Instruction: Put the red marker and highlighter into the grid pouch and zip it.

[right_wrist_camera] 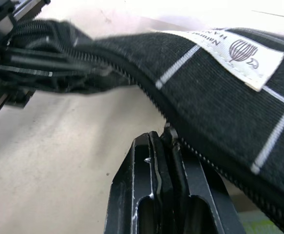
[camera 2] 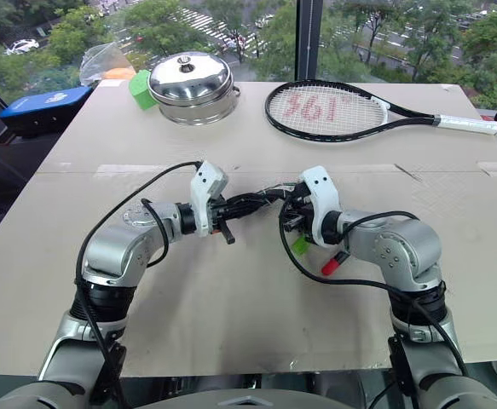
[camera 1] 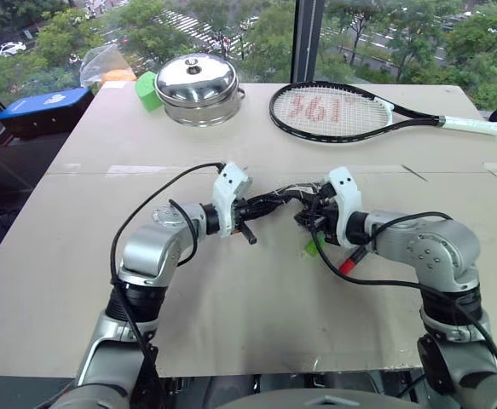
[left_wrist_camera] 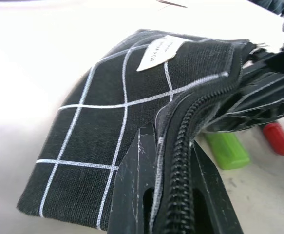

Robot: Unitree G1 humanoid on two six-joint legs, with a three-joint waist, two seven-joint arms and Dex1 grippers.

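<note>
The grid pouch (camera 1: 274, 201) hangs a little above the table, stretched between my two grippers. It is black with white grid lines and a white label (left_wrist_camera: 159, 51). My left gripper (left_wrist_camera: 168, 139) is shut on the zipper edge at one end. At the other end my right gripper (right_wrist_camera: 161, 139) is shut on the pouch at the zipper line. The green highlighter (camera 1: 314, 247) lies on the table just below my right gripper. Beside it lies the red marker (camera 1: 348, 262), its red cap end showing under my right forearm.
A steel pot with lid (camera 1: 197, 87) and a green block (camera 1: 148, 90) stand at the table's far left. A tennis racket (camera 1: 342, 111) lies at the far right. A blue case (camera 1: 43, 106) sits off the table's left corner.
</note>
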